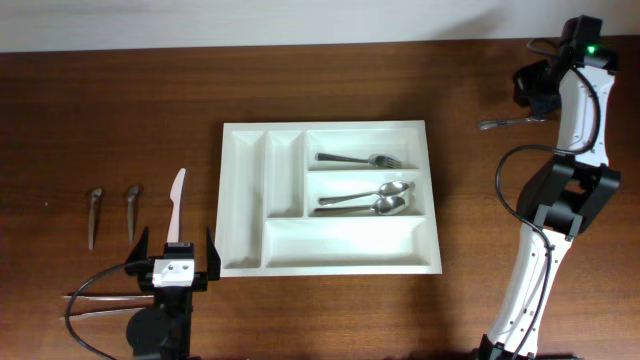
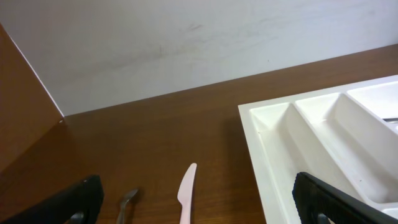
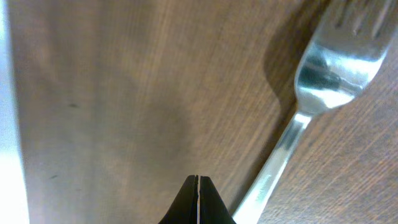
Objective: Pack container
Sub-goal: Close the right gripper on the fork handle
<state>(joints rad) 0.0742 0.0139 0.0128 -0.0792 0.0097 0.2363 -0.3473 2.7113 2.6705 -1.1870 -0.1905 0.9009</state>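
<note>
The container, a white tray with several compartments, lies mid-table and shows at the right of the left wrist view. It holds a fork and two spoons. A loose metal fork lies at the far right. My right gripper is over its handle end. In the right wrist view the right gripper is shut with nothing between its tips, and the fork runs just to their right. My left gripper stands open near the front edge, in front of a white plastic knife.
Two small metal utensils lie left of the knife. Two thin straight sticks lie at the front left beside the left arm. In the left wrist view the knife and one metal utensil lie between the fingers.
</note>
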